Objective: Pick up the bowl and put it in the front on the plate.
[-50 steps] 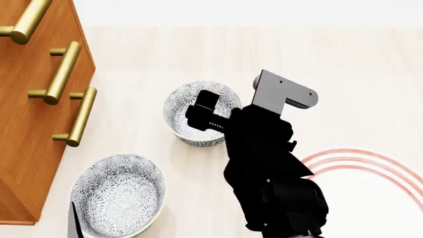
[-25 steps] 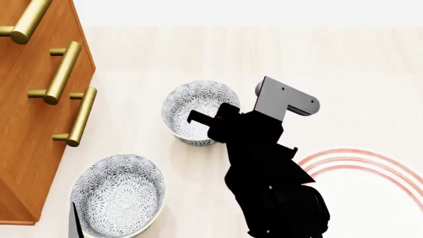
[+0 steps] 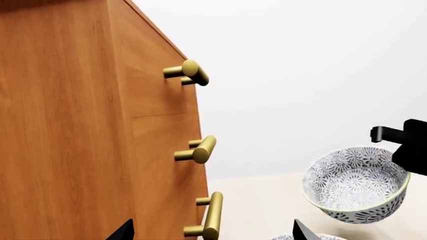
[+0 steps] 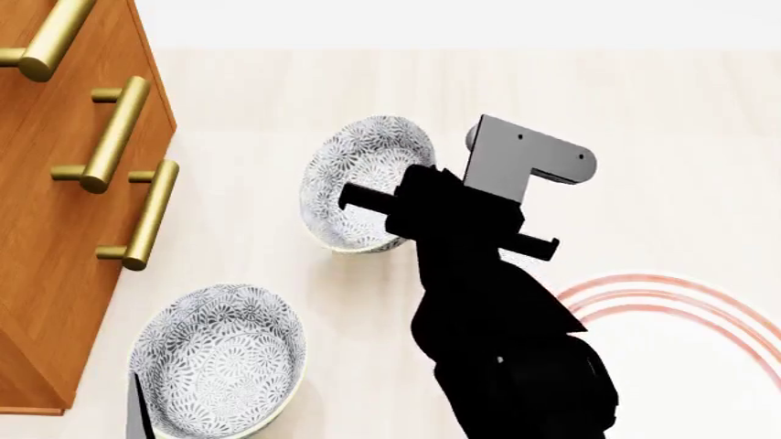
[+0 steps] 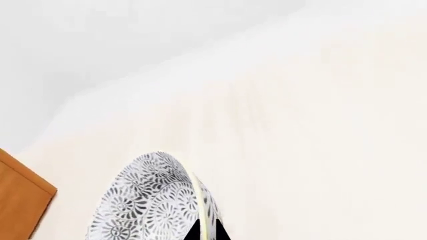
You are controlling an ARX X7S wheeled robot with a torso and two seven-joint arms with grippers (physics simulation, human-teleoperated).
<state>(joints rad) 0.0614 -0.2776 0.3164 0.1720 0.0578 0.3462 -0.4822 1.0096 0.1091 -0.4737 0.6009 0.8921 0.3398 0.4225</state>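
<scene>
The bowl [image 4: 354,174], white with a grey-blue floral pattern, hangs tilted above the pale table, its opening turned toward the cabinet. My right gripper [image 4: 393,207] is shut on its near rim, one finger inside and one outside. In the right wrist view the rim runs between the two dark fingertips of the right gripper [image 5: 203,233], with the bowl [image 5: 150,200] beyond. The left wrist view shows the bowl [image 3: 353,182] off the table. The plate [image 4: 647,291], white with red rings, lies at the right, partly hidden by my arm. My left gripper [image 3: 213,235] is open and holds nothing.
A look-alike bowl [image 4: 219,357] sits at the lower left, just ahead of my left gripper [image 4: 137,412]. A wooden cabinet [image 4: 61,183] with brass handles [image 4: 116,133] fills the left side. Pale tabletop [image 4: 635,110] stretches behind the bowls.
My right gripper came down onto the bowl's near rim and shut on it. The bowl has since risen and tipped toward the cabinet. The left arm has not moved.
</scene>
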